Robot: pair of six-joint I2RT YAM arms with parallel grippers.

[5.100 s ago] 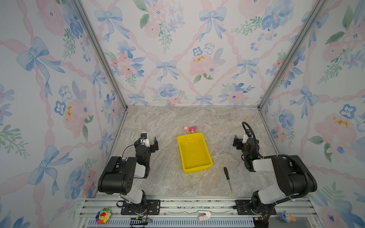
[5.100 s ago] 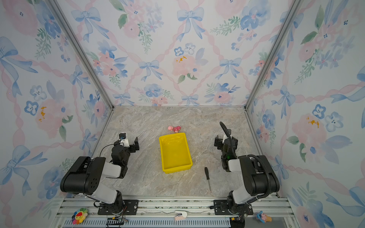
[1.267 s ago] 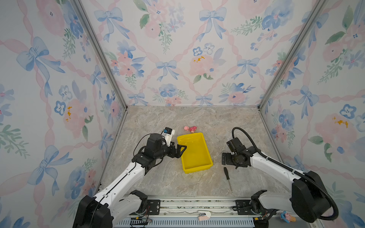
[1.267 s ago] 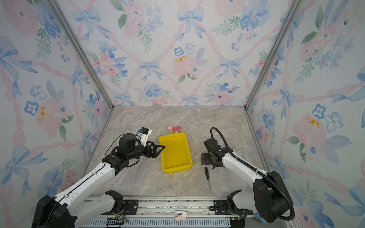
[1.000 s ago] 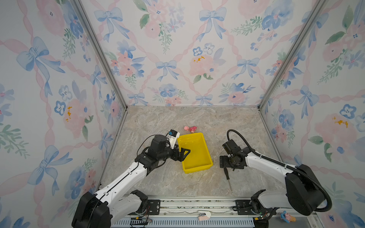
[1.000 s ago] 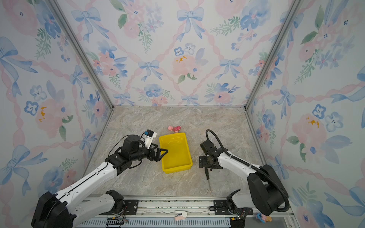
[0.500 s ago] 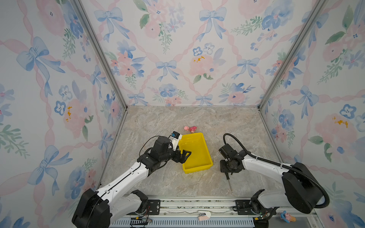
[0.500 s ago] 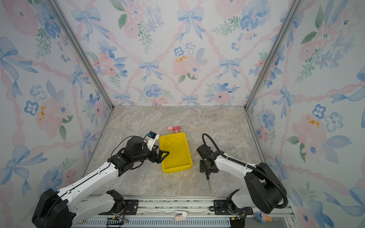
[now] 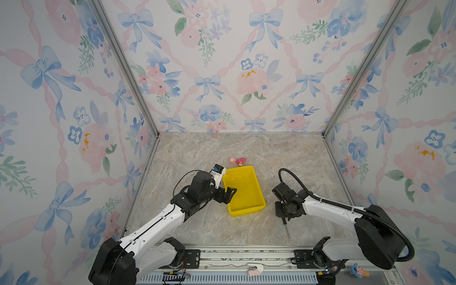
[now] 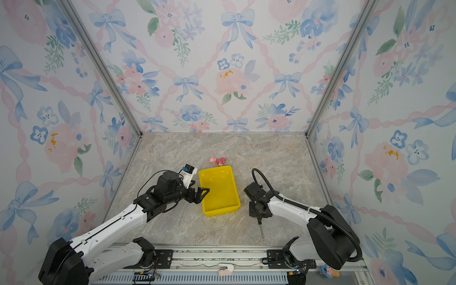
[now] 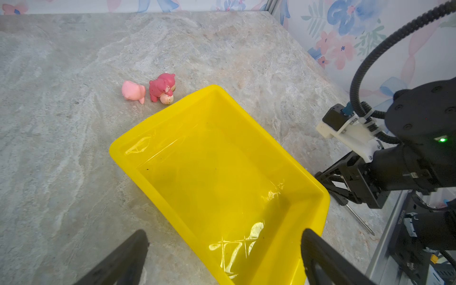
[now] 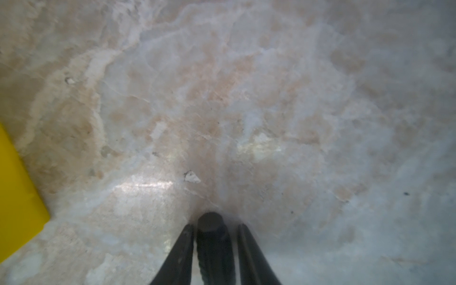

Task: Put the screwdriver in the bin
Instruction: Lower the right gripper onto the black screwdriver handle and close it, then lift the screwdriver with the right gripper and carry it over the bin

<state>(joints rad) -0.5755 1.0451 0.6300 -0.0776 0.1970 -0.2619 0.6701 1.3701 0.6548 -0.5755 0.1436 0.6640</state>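
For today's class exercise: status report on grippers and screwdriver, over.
Left gripper open at rim of yellow plastic bin. Right gripper astride slim black-handled screwdriver on marble tabletop, grip unconfirmed. Nothing between it and bin.

Light bright, even and diffuse, from overhead; shadows soft and short in both top views. Walls read pale, slightly washed. Left wrist view sharp, with white glare streaks on the bin floor. Right wrist view soft throughout: tabletop blurred, pale sheen patch, screwdriver defocused.
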